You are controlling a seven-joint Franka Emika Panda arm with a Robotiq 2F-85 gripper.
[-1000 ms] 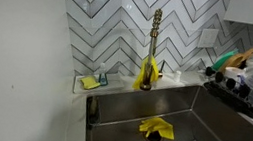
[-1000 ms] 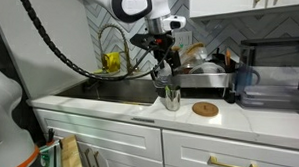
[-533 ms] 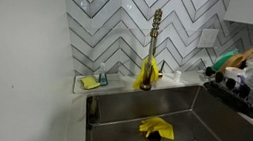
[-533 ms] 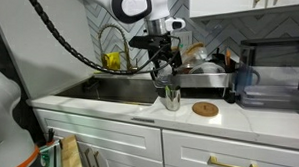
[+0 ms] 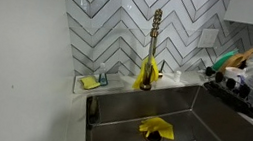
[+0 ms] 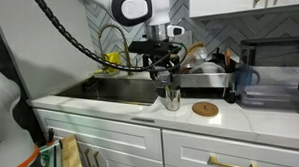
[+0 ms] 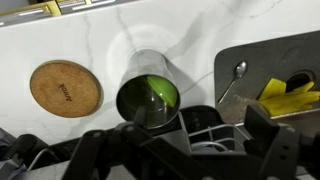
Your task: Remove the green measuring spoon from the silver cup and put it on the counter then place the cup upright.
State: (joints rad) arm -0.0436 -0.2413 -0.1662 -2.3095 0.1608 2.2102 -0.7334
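Note:
The silver cup stands on the pale counter with its mouth up, and the wrist view looks straight down into it. The green measuring spoon lies inside the cup. My gripper hangs open just above the cup, its dark fingers spread wide with nothing between them. In an exterior view the gripper sits right over the cup near the counter's front edge.
A round cork coaster lies beside the cup. The steel sink holds a yellow rubber glove and a metal spoon. A loaded dish rack stands behind the cup. A brass faucet rises behind the basin.
The gripper has come down a little toward the cup and stays open. The cup and spoon have not moved.

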